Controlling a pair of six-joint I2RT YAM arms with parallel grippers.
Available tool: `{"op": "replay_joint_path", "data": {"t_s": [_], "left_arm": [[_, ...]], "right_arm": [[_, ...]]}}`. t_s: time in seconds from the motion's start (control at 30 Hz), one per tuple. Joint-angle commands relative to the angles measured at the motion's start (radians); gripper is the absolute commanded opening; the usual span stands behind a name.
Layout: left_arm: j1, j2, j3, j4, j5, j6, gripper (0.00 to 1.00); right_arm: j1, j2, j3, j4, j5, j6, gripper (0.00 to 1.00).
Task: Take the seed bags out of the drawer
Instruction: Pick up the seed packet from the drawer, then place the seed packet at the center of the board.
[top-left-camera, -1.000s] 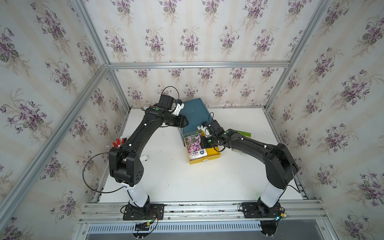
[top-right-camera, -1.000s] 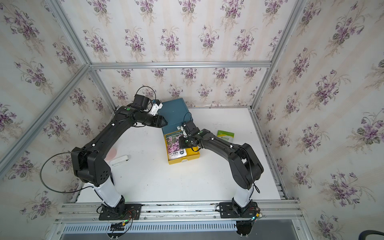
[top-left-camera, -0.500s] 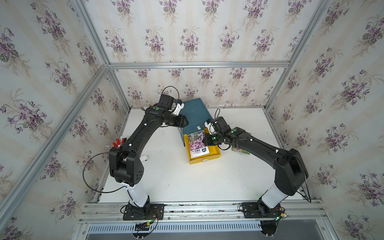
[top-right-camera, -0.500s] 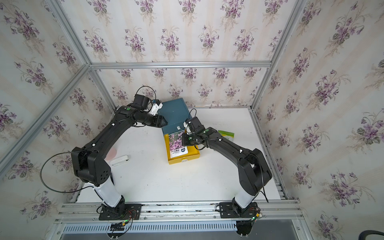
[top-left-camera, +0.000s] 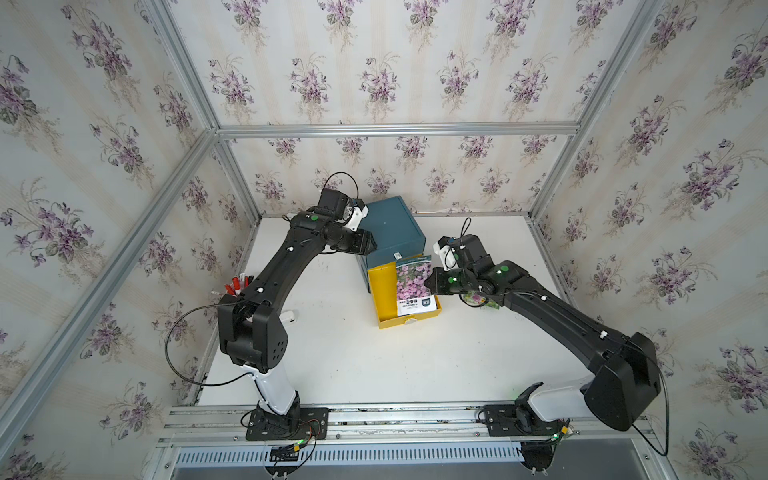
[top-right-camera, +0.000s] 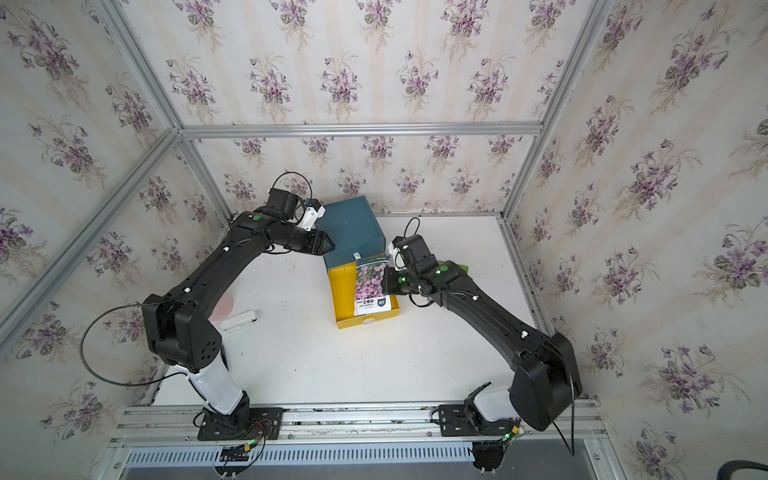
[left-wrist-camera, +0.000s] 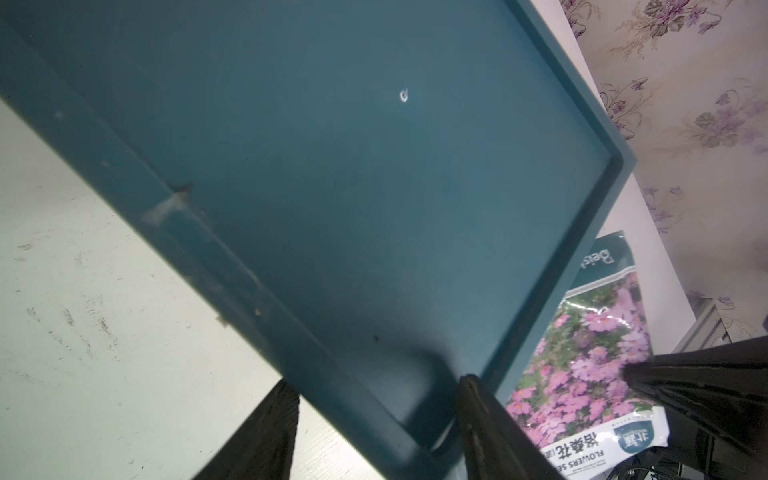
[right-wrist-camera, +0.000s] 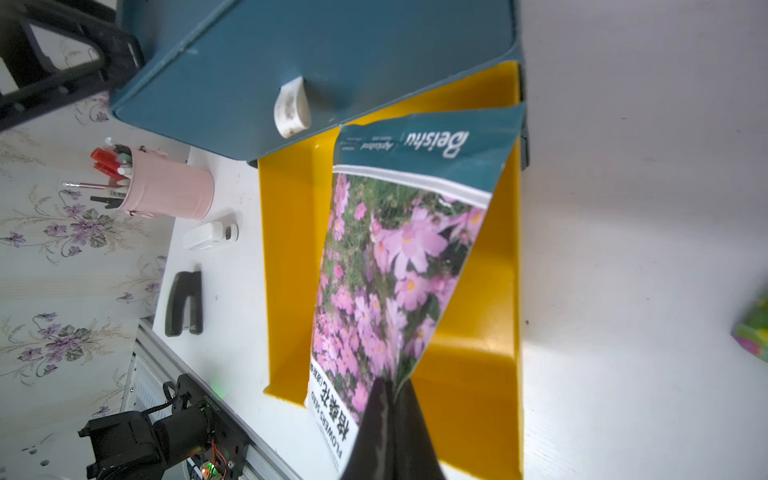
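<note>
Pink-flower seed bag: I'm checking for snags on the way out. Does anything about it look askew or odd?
Yes: the seed bag hangs tilted above the yellow drawer, pinched by one edge in the right gripper's shut jaws and buckled along a fold from that grip. No tear or spill shows. The left gripper clamps the cabinet.

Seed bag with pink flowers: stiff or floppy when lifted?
Probably floppy: the seed bag, pinched at one edge by the right gripper, bows over the yellow drawer. Likely light, since that pinch lifts it. Its glossy film may slip.
</note>
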Motion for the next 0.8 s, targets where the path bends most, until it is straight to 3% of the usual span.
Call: {"op": "replay_joint_path", "data": {"t_s": [0.0,0.37,0.77], "left_arm": [[0.0,0.017,-0.009,-0.162,-0.097,0.033,0.64],[0.002,0.018,-0.004,-0.168,-0.098,0.039,0.64],[0.001,0.019,-0.002,-0.173,-0.096,0.052,0.64]], "right_arm": [[-0.061,-0.041,-0.008,-0.046,0.012,-0.01,0.0],[-0.295,-0.077,0.028,-0.115,-0.007,-0.123,0.0],[-0.37,0.143,0.077,0.052,-0.002,-0.161,0.0]]}}
